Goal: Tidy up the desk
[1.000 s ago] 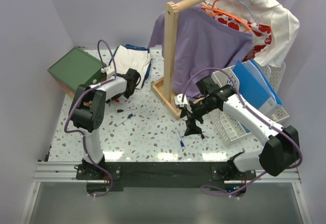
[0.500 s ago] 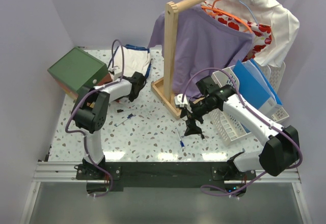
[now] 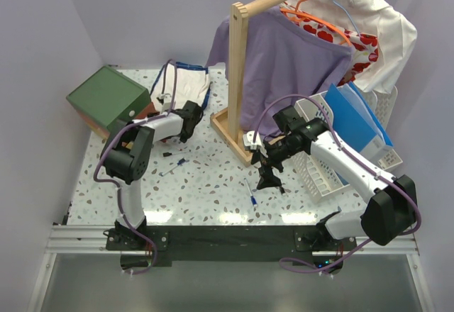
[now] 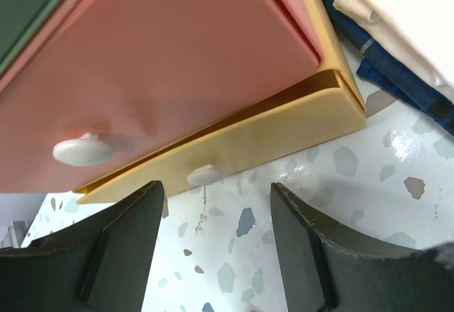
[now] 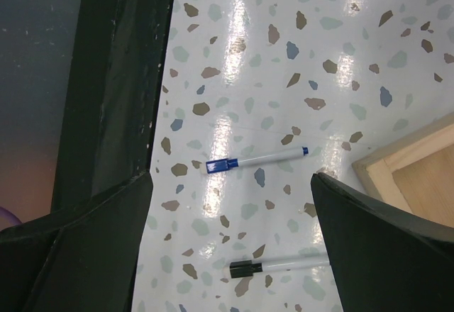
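A glossy white desk [image 3: 206, 184] flecked with grey, brown and black filled the overhead view, with a black front rail [image 3: 227, 237] along its near edge and 2 robot arms bolted there. The left gripper [image 4: 215, 200] reached toward the far left part of the desk, its 2 dark fingers [image 4: 120, 248] spread apart with nothing between them, hovering over bare speckled surface. Directly ahead of it, in the left wrist view, sat the front of a green-topped drawer box [image 3: 106, 96]: a pink drawer [image 4: 163, 78] above a yellow drawer [image 4: 269, 131], each with a small white knob, and a dark gap showed between the 2. Folded white and blue cloth [image 4: 397, 35] lay just beside the box. The right gripper [image 5: 233, 177] hung over the middle of the desk, pointing down, its fingers also spread and holding nothing. Below it lay a blue-capped marker [image 5: 255, 159] and, nearby, a black-capped marker [image 5: 280, 264], both flat on the surface. A wooden clothes rack [image 3: 239, 64] stood at the back right with a purple garment [image 3: 291, 64] hung on it, and a white basket [image 3: 333, 163] holding a blue folder [image 3: 355, 117] sat at the right.
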`<state>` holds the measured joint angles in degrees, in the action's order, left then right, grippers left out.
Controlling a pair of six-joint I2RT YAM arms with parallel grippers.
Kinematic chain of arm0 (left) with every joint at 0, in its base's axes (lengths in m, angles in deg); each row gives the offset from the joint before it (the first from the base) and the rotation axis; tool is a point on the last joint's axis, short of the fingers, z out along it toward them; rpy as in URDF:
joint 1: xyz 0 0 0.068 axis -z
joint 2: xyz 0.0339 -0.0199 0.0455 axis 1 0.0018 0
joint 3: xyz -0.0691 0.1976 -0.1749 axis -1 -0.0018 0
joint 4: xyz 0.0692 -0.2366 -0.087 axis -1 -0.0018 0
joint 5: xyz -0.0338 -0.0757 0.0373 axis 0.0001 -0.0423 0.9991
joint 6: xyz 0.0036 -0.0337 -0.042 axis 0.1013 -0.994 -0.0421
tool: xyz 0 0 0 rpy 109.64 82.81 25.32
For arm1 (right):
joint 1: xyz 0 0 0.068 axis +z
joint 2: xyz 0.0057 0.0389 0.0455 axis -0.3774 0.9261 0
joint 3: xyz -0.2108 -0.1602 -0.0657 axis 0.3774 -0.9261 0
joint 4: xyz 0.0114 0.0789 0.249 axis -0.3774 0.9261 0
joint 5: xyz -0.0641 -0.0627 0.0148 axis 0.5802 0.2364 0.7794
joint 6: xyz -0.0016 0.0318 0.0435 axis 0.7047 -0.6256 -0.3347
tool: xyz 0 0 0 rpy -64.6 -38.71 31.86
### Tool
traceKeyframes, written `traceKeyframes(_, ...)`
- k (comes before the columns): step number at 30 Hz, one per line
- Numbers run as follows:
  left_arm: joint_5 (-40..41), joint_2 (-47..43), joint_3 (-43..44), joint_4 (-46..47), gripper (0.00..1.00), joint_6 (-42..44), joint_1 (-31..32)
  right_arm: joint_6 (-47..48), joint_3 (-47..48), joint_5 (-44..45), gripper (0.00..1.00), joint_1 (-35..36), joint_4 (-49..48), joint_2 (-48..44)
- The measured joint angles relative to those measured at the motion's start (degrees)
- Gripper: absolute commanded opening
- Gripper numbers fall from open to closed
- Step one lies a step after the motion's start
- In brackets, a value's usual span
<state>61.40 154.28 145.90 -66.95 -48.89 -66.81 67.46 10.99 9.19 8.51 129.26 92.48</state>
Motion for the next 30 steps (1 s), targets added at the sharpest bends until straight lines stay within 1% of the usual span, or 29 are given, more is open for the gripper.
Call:
traceKeyframes(8, -1.7, 0.5, -1.2, 4.5, 0.65, 6.3, -2.1, 0.3, 0.0, 0.0, 0.99, 0.0, 0.5, 0.0)
traceKeyframes(14, -2.4, 1.0, -1.9, 6.2, 0.6, 8.9, -2.4, 0.4, 0.0, 0.0, 0.99, 0.0, 0.7, 0.0)
traceKeyframes(15, -2.4, 1.0, -1.9, 6.3, 0.55, 9.0, -2.5, 0.4, 0.0, 0.0, 0.99, 0.0, 0.7, 0.0)
traceKeyframes(20, -2.4, 1.4, -1.9, 6.5, 0.47, 9.0, -3.0, 0.4, 0.0, 0.0, 0.99, 0.0, 0.8, 0.0)
traceKeyframes(24, -1.4, 1.4, -2.0, 6.4, 0.34, 9.0, -3.4, 0.4, 0.0, 0.0, 0.99, 0.0, 0.9, 0.0)
traceKeyframes(28, -0.2, 1.4, -2.1, 6.2, 0.26, 9.0, -3.7, 0.4, 0.0, 0.0, 0.99, 0.0, 0.9, 0.0)
traceKeyframes(29, -0.2, 1.4, -2.2, 6.3, 0.22, 9.0, -3.7, 0.4, 0.0, 0.0, 0.99, 0.0, 0.9, 0.0)
traceKeyframes(30, -0.2, 1.4, -2.2, 6.3, 0.21, 9.0, -3.7, 0.4, 0.0, 0.0, 0.99, 0.0, 0.9, 0.0)
